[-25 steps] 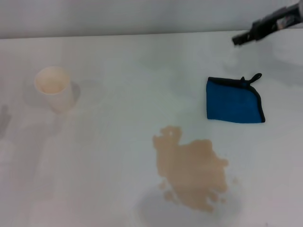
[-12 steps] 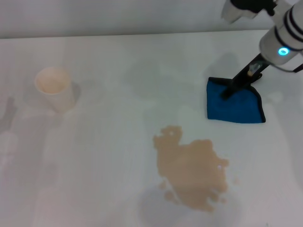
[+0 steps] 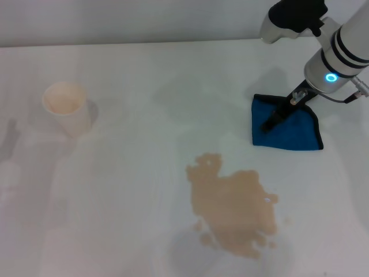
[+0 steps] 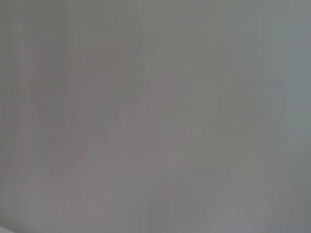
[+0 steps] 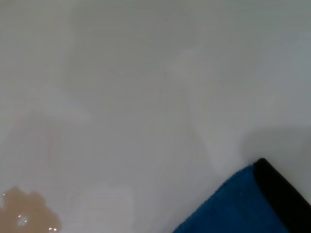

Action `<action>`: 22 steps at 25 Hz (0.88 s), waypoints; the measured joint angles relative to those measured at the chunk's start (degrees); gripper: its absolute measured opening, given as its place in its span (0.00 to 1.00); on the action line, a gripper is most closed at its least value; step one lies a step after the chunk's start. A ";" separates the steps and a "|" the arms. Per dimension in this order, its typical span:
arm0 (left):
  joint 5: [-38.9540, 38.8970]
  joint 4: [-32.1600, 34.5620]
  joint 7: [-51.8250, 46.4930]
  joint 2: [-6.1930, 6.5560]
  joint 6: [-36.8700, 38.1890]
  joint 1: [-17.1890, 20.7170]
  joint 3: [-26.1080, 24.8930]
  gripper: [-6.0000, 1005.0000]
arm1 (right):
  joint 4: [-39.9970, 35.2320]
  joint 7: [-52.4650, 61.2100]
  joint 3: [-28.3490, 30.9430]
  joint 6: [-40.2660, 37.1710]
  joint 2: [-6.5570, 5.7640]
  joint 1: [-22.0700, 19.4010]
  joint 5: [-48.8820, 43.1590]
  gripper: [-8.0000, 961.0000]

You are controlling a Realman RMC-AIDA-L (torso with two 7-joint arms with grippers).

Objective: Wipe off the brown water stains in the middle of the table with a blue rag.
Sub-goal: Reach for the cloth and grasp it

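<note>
One arm active: right gripper [image 3: 271,123] has dropped from the tabletop's far right corner onto the blue rag [image 3: 286,130]; finger state unreadable. Brown water stains [image 3: 233,205] untouched, so wiping not begun.

One blue rag [image 3: 286,128], one brown stain patch [image 3: 232,205], one paper cup [image 3: 66,108], one table [image 3: 144,86].

A plain pale grey wall [image 3: 144,20] ran behind the white tabletop's far edge, meeting it in a straight seam. Light was soft and even, casting faint grey shadows on the surface. A white paper cup [image 3: 66,108] stood toward the left side.
</note>
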 joint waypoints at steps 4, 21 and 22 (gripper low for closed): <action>0.00 0.00 -0.02 0.00 0.03 0.02 0.01 0.88 | 0.82 0.47 0.03 -1.04 -0.18 -0.16 -0.29 0.84; -0.25 0.03 0.22 0.18 0.18 0.40 -0.22 0.88 | 4.87 4.02 0.11 -4.40 -0.25 -0.04 -2.80 0.84; -0.27 0.04 0.23 0.18 0.20 0.47 -0.22 0.88 | 4.90 4.03 0.15 -4.40 -0.24 -0.05 -2.80 0.84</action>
